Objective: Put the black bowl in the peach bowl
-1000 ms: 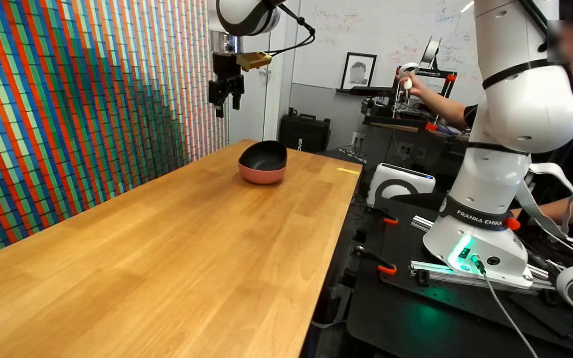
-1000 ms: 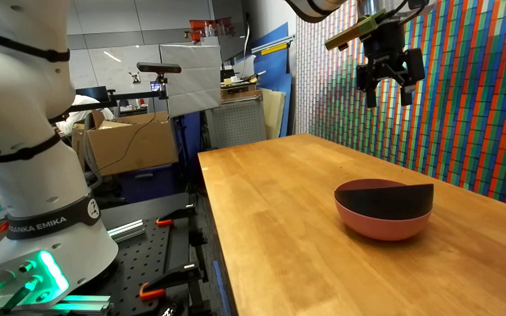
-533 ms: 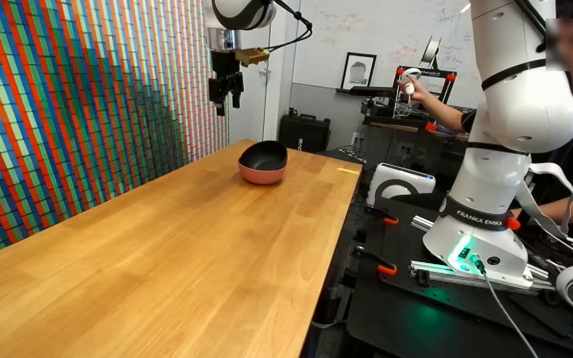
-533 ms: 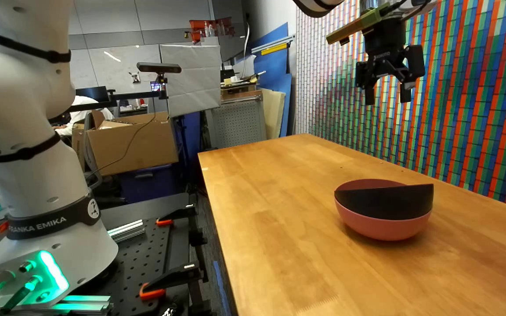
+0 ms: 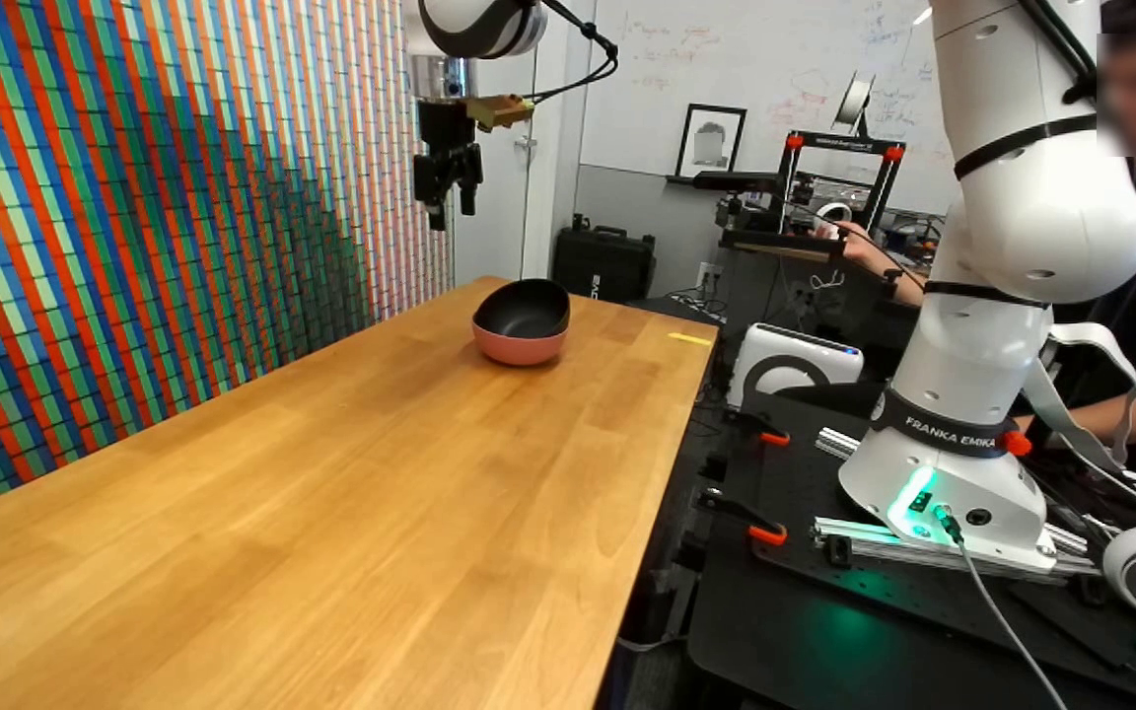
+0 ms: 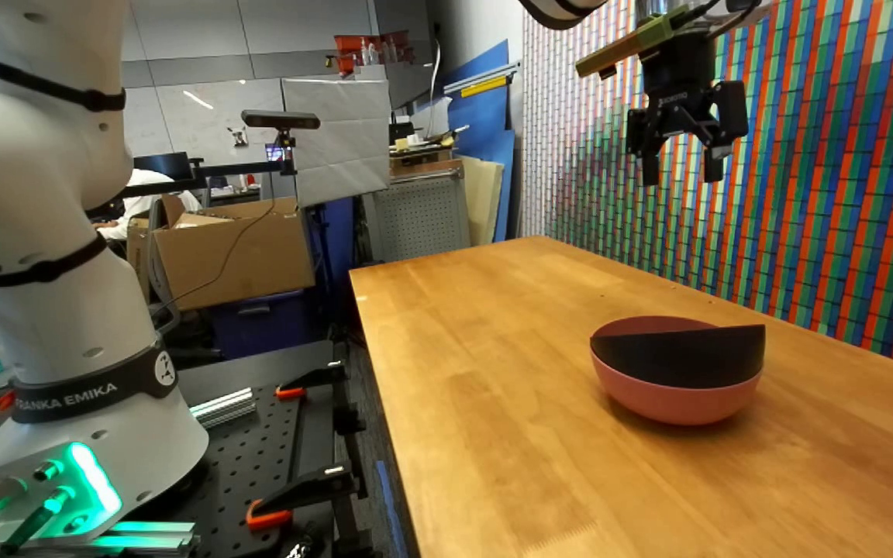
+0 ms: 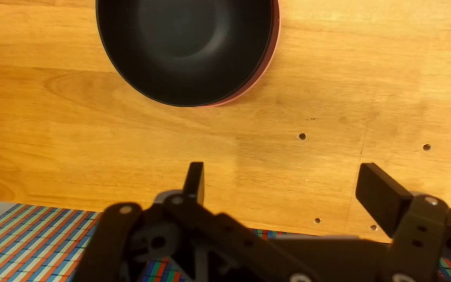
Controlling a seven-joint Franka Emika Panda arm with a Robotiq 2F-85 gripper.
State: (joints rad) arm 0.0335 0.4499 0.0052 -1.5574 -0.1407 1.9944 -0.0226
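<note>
The black bowl (image 5: 526, 308) sits tilted inside the peach bowl (image 5: 519, 349), with one side of its rim raised above the peach rim. In an exterior view the black bowl (image 6: 683, 363) slants, and part of the inside of the peach bowl (image 6: 675, 404) shows behind it. In the wrist view the black bowl (image 7: 182, 47) covers most of the peach bowl (image 7: 275, 35), whose rim shows along one side. My gripper (image 5: 452, 214) is open and empty, well above the table and apart from both bowls. It also shows open in an exterior view (image 6: 681, 177) and the wrist view (image 7: 280, 172).
The bowls stand on a wooden table (image 5: 361, 493). A colourful tiled wall (image 6: 826, 155) runs along the table's far side from the robot base. A yellow tape strip (image 5: 689, 338) lies near the table edge. A person's hand (image 5: 864, 251) is behind the arm.
My gripper has stayed nearly still, open throughout. The bowls have not moved. The person's hand with the white controller has lowered.
</note>
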